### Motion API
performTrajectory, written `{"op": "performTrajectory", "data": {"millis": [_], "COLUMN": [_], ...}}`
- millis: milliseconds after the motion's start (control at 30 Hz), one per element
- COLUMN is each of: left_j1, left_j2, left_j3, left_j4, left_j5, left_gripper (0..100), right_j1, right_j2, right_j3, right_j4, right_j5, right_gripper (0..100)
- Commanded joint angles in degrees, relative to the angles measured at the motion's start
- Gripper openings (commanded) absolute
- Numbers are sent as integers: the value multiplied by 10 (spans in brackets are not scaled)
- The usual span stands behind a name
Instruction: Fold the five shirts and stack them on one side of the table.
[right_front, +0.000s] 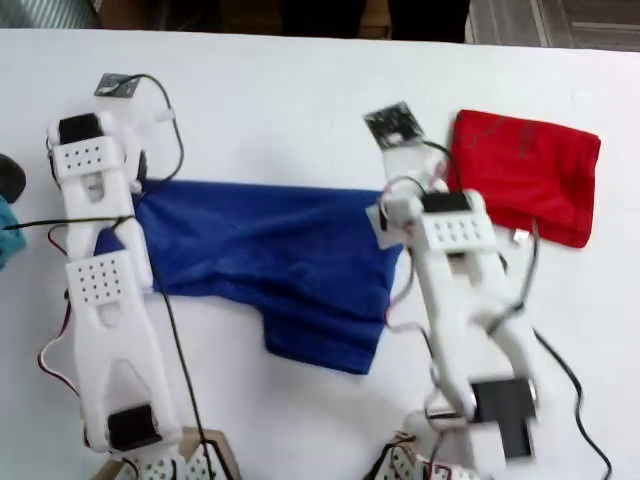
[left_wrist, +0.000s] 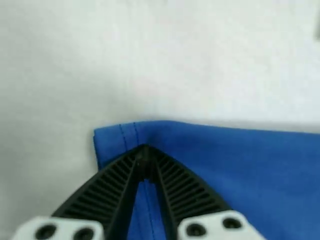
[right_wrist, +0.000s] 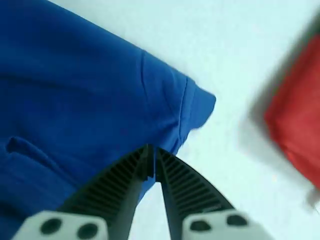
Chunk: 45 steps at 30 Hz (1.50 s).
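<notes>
A blue shirt (right_front: 270, 260) lies spread across the middle of the white table (right_front: 300, 110), partly folded. My left gripper (left_wrist: 143, 155) is shut on the blue shirt's hemmed corner (left_wrist: 125, 135) at its left end; in the high view the left arm (right_front: 100, 270) stands over that end. My right gripper (right_wrist: 151, 157) is shut but empty above the shirt's edge (right_wrist: 185, 115) at its right end, below the right arm (right_front: 450, 240). A folded red shirt (right_front: 525, 175) rests at the table's right side, also seen as a red shirt (right_wrist: 295, 125) beyond the right gripper.
A teal cloth (right_front: 8, 235) pokes in at the left edge next to a dark round object (right_front: 10, 175). Cables trail from both arms over the table. Bare table lies along the far side and the near middle.
</notes>
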<state>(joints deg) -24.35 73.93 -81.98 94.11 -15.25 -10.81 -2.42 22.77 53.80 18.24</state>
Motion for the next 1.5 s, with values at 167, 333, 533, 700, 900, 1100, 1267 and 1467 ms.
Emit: {"op": "performTrajectory", "data": {"millis": [167, 333, 533, 700, 900, 1100, 1267, 1467], "left_j1": [-29, -25, -27, -31, -69, -67, -65, -65], "left_j2": [-50, -108, -251, -359, -372, -349, -338, -339], "left_j3": [-109, -100, 194, 524, 655, 643, 567, 461], "left_j4": [77, 85, 85, -8, -118, -184, -117, 17], "left_j5": [-3, -43, -48, -52, -52, -48, -47, -51], "left_gripper": [25, 25, 25, 26, 26, 26, 25, 26], "right_j1": [-22, -15, 17, 34, 52, 49, 68, 58], "right_j2": [182, 205, 267, 305, 334, 342, 318, 212], "right_j3": [-189, -233, -278, -293, -291, -305, -357, -335], "right_j4": [75, 75, 80, 80, 80, 70, 121, 180], "right_j5": [-4, -4, -4, -3, 58, 103, 105, 106], "right_gripper": [21, 21, 21, 21, 21, 21, 21, 21]}}
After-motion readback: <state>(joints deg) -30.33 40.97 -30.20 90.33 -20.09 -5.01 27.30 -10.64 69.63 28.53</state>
